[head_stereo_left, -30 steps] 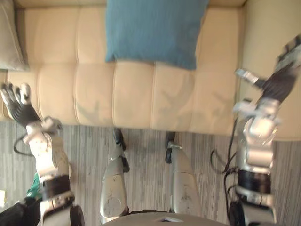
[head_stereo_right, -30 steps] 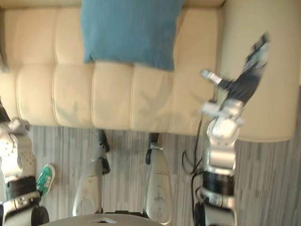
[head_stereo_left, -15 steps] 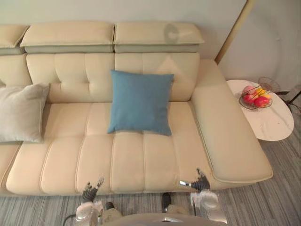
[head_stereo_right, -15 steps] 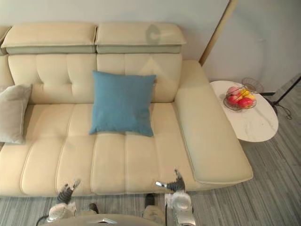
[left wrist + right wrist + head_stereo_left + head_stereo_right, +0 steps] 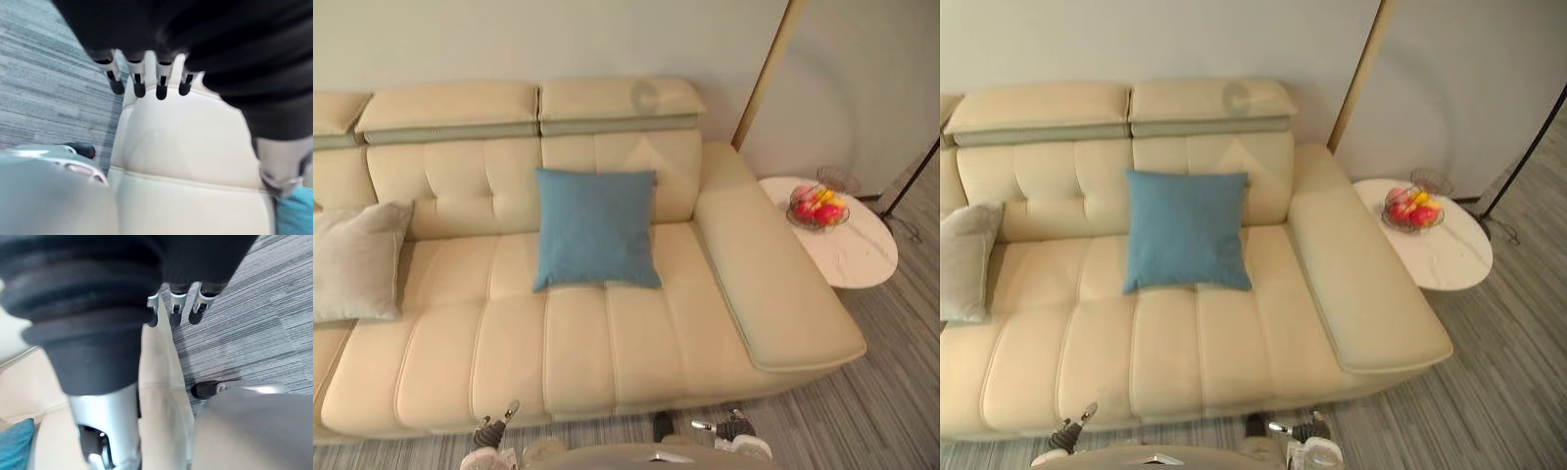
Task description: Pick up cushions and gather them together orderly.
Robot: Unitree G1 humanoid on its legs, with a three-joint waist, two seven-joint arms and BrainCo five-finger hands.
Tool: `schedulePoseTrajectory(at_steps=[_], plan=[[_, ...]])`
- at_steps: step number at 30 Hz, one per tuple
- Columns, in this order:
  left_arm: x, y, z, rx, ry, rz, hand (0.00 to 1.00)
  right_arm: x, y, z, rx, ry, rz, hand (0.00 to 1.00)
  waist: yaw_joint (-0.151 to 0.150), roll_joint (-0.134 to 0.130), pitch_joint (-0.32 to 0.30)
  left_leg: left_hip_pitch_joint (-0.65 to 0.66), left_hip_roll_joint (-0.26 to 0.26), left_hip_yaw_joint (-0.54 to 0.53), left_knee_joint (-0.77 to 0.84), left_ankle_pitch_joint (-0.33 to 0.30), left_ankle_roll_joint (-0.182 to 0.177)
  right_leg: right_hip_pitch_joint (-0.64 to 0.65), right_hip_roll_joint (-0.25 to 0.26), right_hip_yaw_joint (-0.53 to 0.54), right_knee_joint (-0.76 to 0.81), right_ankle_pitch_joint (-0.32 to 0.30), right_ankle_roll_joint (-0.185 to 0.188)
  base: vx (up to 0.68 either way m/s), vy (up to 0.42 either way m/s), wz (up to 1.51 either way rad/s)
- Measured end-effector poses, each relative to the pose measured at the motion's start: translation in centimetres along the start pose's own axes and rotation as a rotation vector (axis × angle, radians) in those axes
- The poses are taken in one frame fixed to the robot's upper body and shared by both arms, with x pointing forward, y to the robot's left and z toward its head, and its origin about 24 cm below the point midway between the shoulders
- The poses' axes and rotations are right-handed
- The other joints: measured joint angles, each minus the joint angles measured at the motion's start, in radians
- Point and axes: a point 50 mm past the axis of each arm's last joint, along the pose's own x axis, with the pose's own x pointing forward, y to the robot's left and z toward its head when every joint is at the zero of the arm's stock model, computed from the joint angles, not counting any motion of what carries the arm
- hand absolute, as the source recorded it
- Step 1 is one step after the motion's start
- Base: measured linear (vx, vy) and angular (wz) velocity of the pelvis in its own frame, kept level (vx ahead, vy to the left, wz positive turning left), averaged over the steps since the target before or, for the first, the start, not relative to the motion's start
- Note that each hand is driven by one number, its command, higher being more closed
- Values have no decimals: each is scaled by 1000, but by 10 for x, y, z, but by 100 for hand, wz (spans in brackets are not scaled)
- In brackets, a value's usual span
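Lowered left hand (image 5: 491, 432), right hand (image 5: 734, 429), blue cushion (image 5: 595, 228) beyond

light: bright, even | shadows: soft (under sofa (image 5: 578, 343) front)

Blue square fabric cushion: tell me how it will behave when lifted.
The blue square fabric cushion looks plump and soft, so it will probably sag if gripped at one corner. It likely weighs little for its bulk. Leaning on the backrest of the cream leather sofa, it may flop forward if nudged.
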Motion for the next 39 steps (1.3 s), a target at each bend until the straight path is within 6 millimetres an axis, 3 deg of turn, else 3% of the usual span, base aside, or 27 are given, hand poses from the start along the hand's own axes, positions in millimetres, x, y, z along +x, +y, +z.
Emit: schedulePoseTrajectory(at_steps=[1, 3, 4, 6, 7, 8, 10, 11, 13, 14, 16, 17, 20, 23, 24, 26, 27, 29, 31, 33, 35, 39], plan=[[-1, -4, -4, -6, 15, -6, 0, 2, -2, 5, 15, -9, -8, 0, 29, 46, -1, 1, 13, -9, -46, 17, 45, -19, 1, -108, 39, -93, -63, -159, 102, -79], [-2, -3, -7, -19, 30, 10, 0, 2, 7, 12, 46, -31, 12, 0, 20, 49, 19, -17, 33, 4, -27, 41, 46, -97, -45, -158, 417, -182, 26, -153, 48, -28], [0, 1, 0, -13, 12, 18, 0, -1, 16, 8, 79, -17, 20, 0, 20, 9, 18, -20, 16, -18, -13, 43, 48, -79, -86, -167, 618, -245, 58, -60, -24, 34], [2, 8, 4, -7, 0, 33, 0, -3, 25, 0, 88, 16, 40, 0, 26, -31, -2, -46, -8, -34, -17, 64, 46, 0, -117, -162, 702, -291, 112, -85, -102, 35], [2, 8, 6, -14, -3, 32, 0, -3, 27, 2, 90, 11, 43, 0, 25, -37, -5, -57, -17, -47, -13, 80, 50, 39, -118, -154, 694, -299, 123, -91, -158, 39], [3, 6, 7, -24, -7, 29, 0, -1, 27, 9, 90, -5, 40, 0, 32, -43, -9, -103, -26, -52, 6, 106, 47, 115, -101, -132, 553, -328, 164, -112, -145, 20], [2, 3, 7, -28, -4, 26, 0, 2, 27, 21, 90, -36, 38, 0, 41, -23, -7, -148, -11, -50, 4, 146, 36, 155, -65, -135, 401, -357, 178, -231, -154, -3], [1, -4, 7, -32, -2, 17, 0, 4, 26, 30, 93, -58, 29, 0, 53, 11, 11, -165, 10, -53, -39, 195, 25, 186, -33, -157, 282, -362, 170, -215, -112, -6], [1, -10, 6, -35, 1, 11, 0, 5, 24, 35, 91, -71, 24, 0, 54, 41, 24, -186, 31, -63, -75, 248, 14, 194, 1, -179, 218, -368, 167, -340, -182, 21], [0, -15, 5, -16, 0, -8, 0, 7, 20, 37, 88, -76, 13, 0, 46, 64, 37, -190, 49, -77, -132, 326, 7, 186, 28, -209, 217, -355, 146, -373, -184, 53], [0, -18, 8, -2, -11, -16, 0, 5, 19, 28, 91, -47, 4, 0, 42, 65, 41, -175, 47, -64, -206, 408, 1, 175, 28, -261, 221, -349, 122, -321, -98, 55], [0, -17, 9, -6, -12, -14, 0, 5, 16, 27, 95, -43, -7, 0, 44, 57, 42, -172, 39, -26, -153, 348, 5, 158, 12, -292, 235, -348, 100, -324, -63, 28], [1, -16, 11, -6, -16, -13, 0, 5, 11, 24, 110, -40, -36, 0, 32, 40, 50, -176, 9, -22, 78, 123, 35, 113, -34, -314, 259, -321, 94, -214, 57, 18], [1, -14, 9, -15, -10, -5, 0, 3, 7, 14, 136, -9, -55, 0, 24, 39, 50, -139, 19, -26, 239, -34, 24, 95, -67, -313, 261, -289, 123, -141, 162, 13], [0, -17, 7, -20, -3, -11, 0, 1, 3, 4, 151, 17, -69, 0, 19, 52, 46, -105, 14, -28, 195, -90, 33, 96, -66, -309, 251, -271, 144, -192, 286, 7], [1, -4, 6, -6, -2, 16, 0, -2, 13, -4, 173, 50, -46, 0, 21, 14, 35, -84, -38, -17, 107, -50, 55, 94, -82, -278, 202, -243, 146, -150, 207, 1], [2, 3, 7, 14, -8, 31, 0, -5, 19, -12, 192, 80, -37, 0, 10, -28, 9, -46, -83, -6, -19, 14, 67, 94, -94, -257, 152, -208, 136, -126, 175, 2], [2, 6, 5, 34, -1, 35, 0, -6, 18, -20, 204, 114, -46, 0, 3, -39, 2, -14, -113, -4, -114, 65, 77, 101, -84, -254, 115, -177, 134, -139, 166, 6], [2, 4, 5, 57, -2, 28, 0, -5, 17, -19, 204, 115, -48, 0, -5, -33, 1, 9, -143, -4, -183, 104, 82, 107, -73, -238, 83, -149, 130, -123, 107, 6], [1, 2, -5, 79, 31, 17, 0, -4, 14, -20, 197, 123, -54, 0, -6, -10, -8, 55, -162, -5, -264, 137, 85, 127, -68, -220, 52, -117, 134, -80, 73, -8], [0, 1, -9, 94, 45, 9, 0, -4, 11, -22, 195, 132, -60, 0, -7, 1, -15, 86, -168, -10, -307, 154, 83, 142, -63, -215, 47, -117, 133, -49, 16, -11], [-2, 2, -18, 102, 84, 0, 0, -3, 8, -24, 213, 151, -75, 0, -7, -1, -27, 130, -166, -30, -330, 175, 78, 171, -48, -212, 34, -133, 130, -22, -13, -5]])
